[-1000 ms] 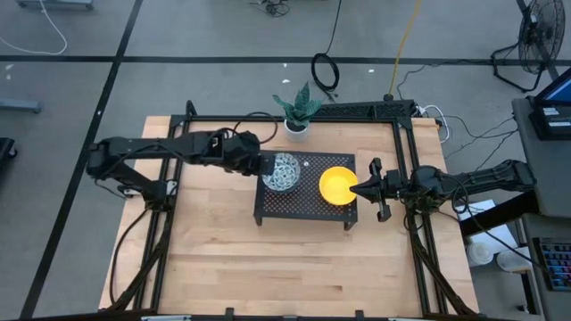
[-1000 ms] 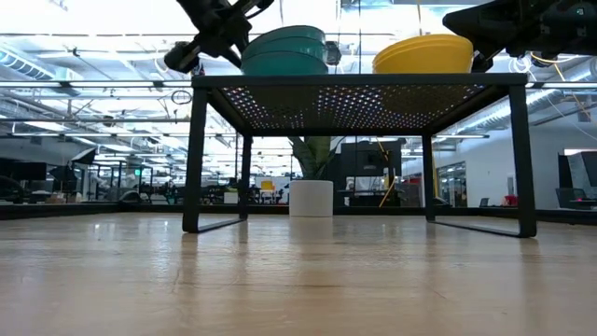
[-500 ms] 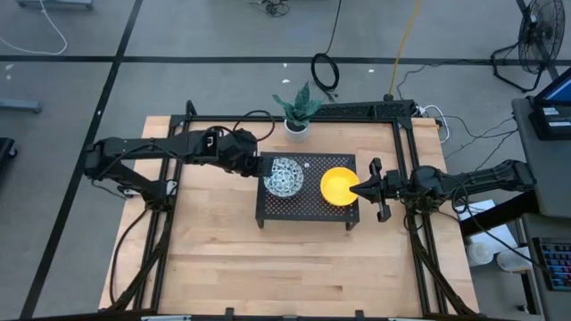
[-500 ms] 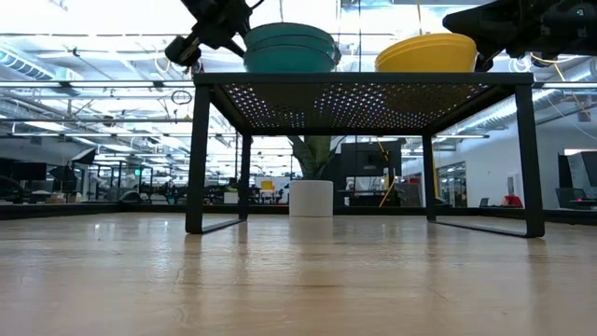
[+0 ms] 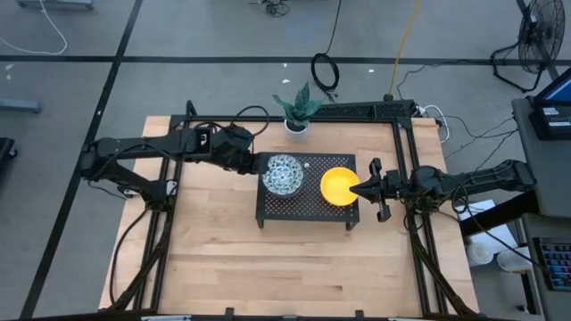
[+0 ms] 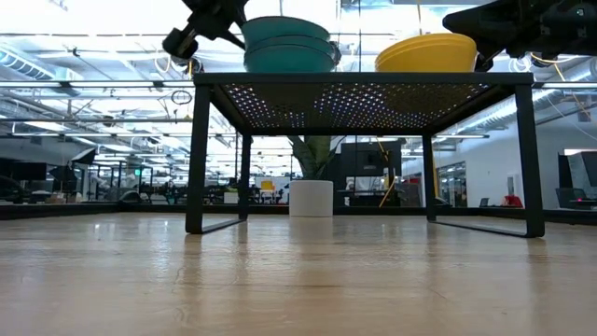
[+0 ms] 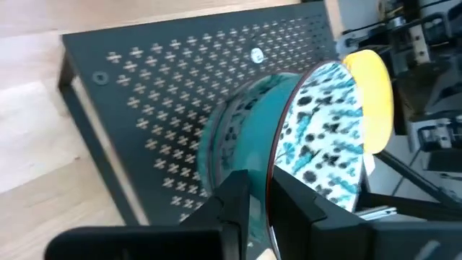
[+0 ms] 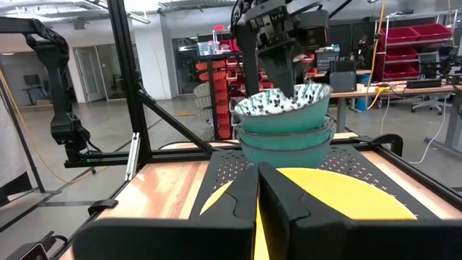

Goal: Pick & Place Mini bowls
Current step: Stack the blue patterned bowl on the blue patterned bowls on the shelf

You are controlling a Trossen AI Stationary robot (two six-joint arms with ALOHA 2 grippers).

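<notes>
Since a second ago the left arm has raised its gripper a little and swung its wrist a little toward the far edge, while the patterned bowls have slid slightly toward the right along the rack; the right arm has not shifted.

The wooden bench (image 5: 223, 259) carries a black perforated rack (image 5: 303, 205) near the middle of its far half. Beyond the rack, at the far edge, stands a potted plant (image 5: 297, 111) in a white pot.

The stack of patterned bowls (image 5: 283, 173) sits on the rack's left part, three deep in the right wrist view. Beside it, on the rack's right part, lies the stack of yellow bowls (image 5: 338, 185).

The left gripper (image 5: 260, 164) is at the left rim of the top patterned bowl (image 7: 325, 137), its fingers nearly closed with that rim pinched between them. The right gripper (image 5: 359, 188) reaches in from the bench's right edge, its fingers closed on the right rim of the top yellow bowl (image 8: 339, 198).
</notes>
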